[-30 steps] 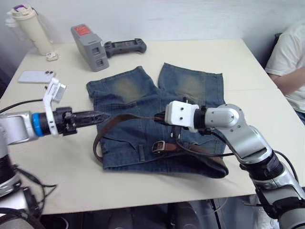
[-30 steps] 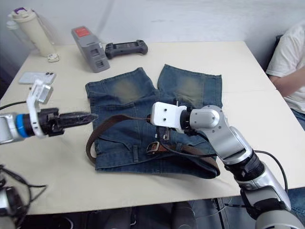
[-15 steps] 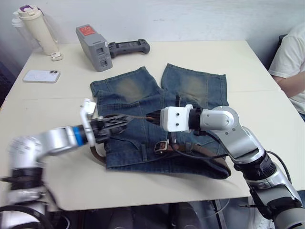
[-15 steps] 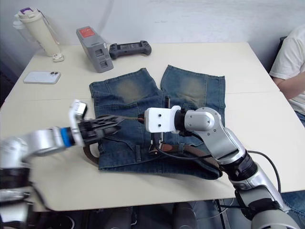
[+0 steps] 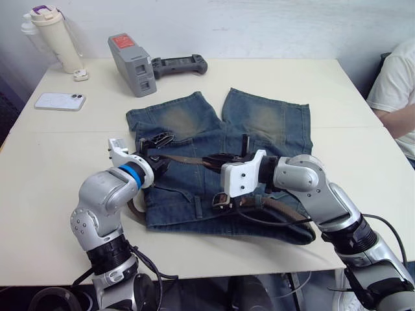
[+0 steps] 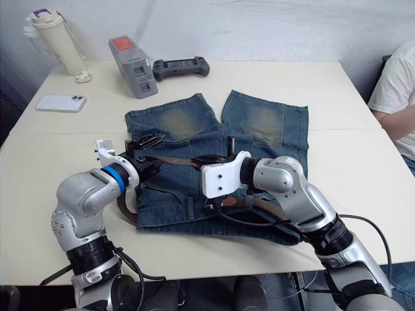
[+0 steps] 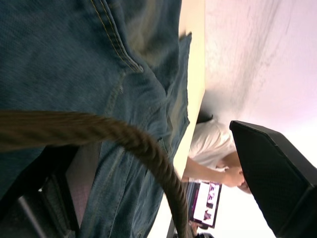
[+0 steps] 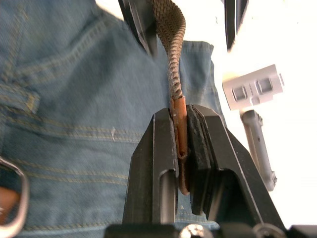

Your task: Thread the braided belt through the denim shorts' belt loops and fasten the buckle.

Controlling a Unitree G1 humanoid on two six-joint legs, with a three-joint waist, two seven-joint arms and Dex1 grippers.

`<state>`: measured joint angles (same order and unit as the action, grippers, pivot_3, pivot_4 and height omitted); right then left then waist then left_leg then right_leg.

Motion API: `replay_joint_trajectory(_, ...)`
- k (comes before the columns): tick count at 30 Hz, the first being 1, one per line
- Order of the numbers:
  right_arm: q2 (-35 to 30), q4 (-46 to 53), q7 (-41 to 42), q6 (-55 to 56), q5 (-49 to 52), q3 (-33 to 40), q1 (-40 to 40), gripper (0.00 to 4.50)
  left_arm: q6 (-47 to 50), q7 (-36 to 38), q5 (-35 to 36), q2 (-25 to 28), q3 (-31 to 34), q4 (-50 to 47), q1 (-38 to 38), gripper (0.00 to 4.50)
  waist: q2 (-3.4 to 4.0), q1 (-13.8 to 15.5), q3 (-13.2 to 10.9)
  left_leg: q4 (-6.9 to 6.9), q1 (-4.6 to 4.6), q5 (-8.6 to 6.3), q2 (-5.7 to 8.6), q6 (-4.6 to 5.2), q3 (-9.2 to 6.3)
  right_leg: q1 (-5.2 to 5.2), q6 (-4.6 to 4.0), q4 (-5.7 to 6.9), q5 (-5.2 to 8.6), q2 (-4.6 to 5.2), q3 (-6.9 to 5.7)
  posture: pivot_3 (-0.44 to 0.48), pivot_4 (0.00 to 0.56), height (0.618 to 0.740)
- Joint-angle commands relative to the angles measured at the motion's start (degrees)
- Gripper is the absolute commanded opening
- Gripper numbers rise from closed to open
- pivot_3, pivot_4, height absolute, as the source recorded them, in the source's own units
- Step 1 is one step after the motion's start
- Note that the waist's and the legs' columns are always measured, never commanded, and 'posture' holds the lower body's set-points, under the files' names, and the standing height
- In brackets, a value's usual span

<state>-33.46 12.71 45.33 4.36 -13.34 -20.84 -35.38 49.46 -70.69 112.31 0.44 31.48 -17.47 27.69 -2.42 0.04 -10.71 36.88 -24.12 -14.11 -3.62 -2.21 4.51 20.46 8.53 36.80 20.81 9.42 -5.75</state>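
Over the left half of the denim shorts (image 5: pixel 214 155), which lay flat mid-table with the legs pointing away, the left gripper (image 5: pixel 157 144) had its fingers apart around the raised run of the braided belt (image 5: pixel 185 159) without pinching it. To take over well, it probably needed to close on the weave just short of the tan tip while the strap was taut. Further right, the right gripper (image 8: pixel 181 144) was clamped on that tan tip. The buckle (image 5: pixel 220 199) rested on the waistband below it, the rest of the belt looping along the near edge. The right arm covered part of the waistband, so which belt loops (image 5: pixel 197 208) were already threaded could not be made out
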Motion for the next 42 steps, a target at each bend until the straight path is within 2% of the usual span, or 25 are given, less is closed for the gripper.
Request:
replay_joint_trajectory(1, -0.6, 0.5, -1.4, 2.4, -0.2, 2.8, 0.2, 0.0, -0.8, -2.5, 0.7, -1.4, 0.0, -4.1, 1.0, 4.49, 0.0, 0.2, 0.0, 0.0, 0.0, -0.01, 0.0, 0.0, -0.02, -0.03, 0.0, -0.04, 0.0, 0.0, -0.02, 0.0, 0.15, 0.74)
replay_joint_trajectory(8, 0.5, 0.9, -1.6, 4.1, -0.4, 2.3, 0.9, 0.0, -5.8, -8.8, 0.7, -6.3, -2.6, -8.4, 2.4, 4.49, 0.0, 0.3, 0.0, 0.01, -0.01, -0.04, 0.01, 0.01, -0.1, -0.14, 0.0, -0.3, -0.01, -0.01, -0.12, 0.0, 0.15, 0.74)
replay_joint_trajectory(13, 0.2, 1.7, -0.9, 4.0, -0.1, 2.4, 1.6, 0.0, -7.1, -10.1, 0.7, -7.1, -3.4, -9.1, 2.5, 4.49, 0.0, 0.3, 0.0, -0.01, -0.01, -0.04, 0.01, 0.01, -0.11, -0.14, -0.01, -0.33, -0.01, -0.02, -0.14, 0.0, 0.15, 0.74)
replay_joint_trajectory(16, 0.0, 1.9, -0.9, 3.8, -0.2, 2.7, 1.9, 0.0, -6.6, -10.1, 0.7, -6.4, -3.0, -8.3, 2.4, 3.73, 0.0, 0.4, 0.0, -0.01, -0.01, -0.04, 0.01, 0.01, -0.11, -0.14, -0.01, -0.33, -0.01, -0.02, -0.14, 0.0, 0.15, 0.74)
replay_joint_trajectory(25, -0.2, 2.3, -1.1, 3.4, 0.2, 3.6, 2.7, 0.0, -1.2, -6.0, 0.7, -2.8, 0.7, -2.4, 2.6, 0.1, 0.01, 0.8, 0.0, -0.03, -0.01, -0.04, 0.01, 0.01, -0.11, -0.14, -0.01, -0.37, -0.01, -0.04, -0.14, 0.0, 0.15, 0.74)
replay_joint_trajectory(33, 0.7, 3.9, -0.6, -0.2, 4.7, 5.6, 3.7, 0.0, 2.6, -2.1, 0.7, -1.0, 2.7, -0.6, 1.3, 0.03, 0.01, 1.3, 0.0, -0.08, -0.04, -0.05, 0.01, 0.0, -0.11, -0.15, -0.01, -0.47, -0.01, -0.05, -0.16, 0.0, 0.15, 0.74)
replay_joint_trajectory(35, 0.5, 4.5, 0.6, -2.3, 7.5, 6.9, 3.7, 1.0, 3.2, -0.4, 0.7, -0.2, 3.4, -0.3, 0.6, 0.0, 0.02, 1.3, 0.0, -0.09, -0.03, -0.05, 0.0, -0.01, -0.11, -0.15, -0.02, -0.47, -0.01, -0.05, -0.16, 0.0, 0.15, 0.74)
replay_joint_trajectory(36, 0.3, 4.8, 1.0, -3.1, 8.4, 7.3, 3.7, 1.32, 3.2, 0.1, 0.7, 0.2, 3.7, -0.3, 0.4, 0.0, 0.03, 1.2, 0.0, -0.11, -0.02, -0.05, 0.0, -0.01, -0.12, -0.15, -0.02, -0.46, -0.02, -0.06, -0.16, 0.0, 0.15, 0.74)
replay_joint_trajectory(39, -0.7, 5.7, 2.2, -4.8, 10.7, 9.2, 3.7, 2.84, 3.7, 2.0, 0.7, 1.0, 4.6, -0.2, -0.6, 0.0, 0.03, 1.3, 0.0, -0.14, -0.02, -0.05, -0.01, -0.01, -0.12, -0.14, -0.02, -0.48, -0.01, -0.08, -0.16, 0.0, 0.15, 0.74)
replay_joint_trajectory(40, -1.1, 6.2, 2.8, -5.6, 11.8, 10.0, 3.9, 3.49, 3.9, 3.0, 0.7, 1.3, 5.0, -0.3, -1.0, 0.0, 0.03, 1.4, 0.0, -0.13, -0.03, -0.05, 0.0, -0.01, -0.12, -0.14, -0.02, -0.5, -0.02, -0.08, -0.16, 0.0, 0.15, 0.74)
replay_joint_trajectory(42, -1.8, 6.8, 3.4, -6.9, 13.5, 11.7, 4.1, 4.34, 3.1, 3.5, 0.7, 1.3, 5.7, -0.9, -1.6, 0.0, 0.03, 1.4, 0.0, -0.14, -0.04, -0.05, 0.0, -0.01, -0.11, -0.15, -0.03, -0.55, -0.03, -0.07, -0.16, 0.0, 0.15, 0.74)
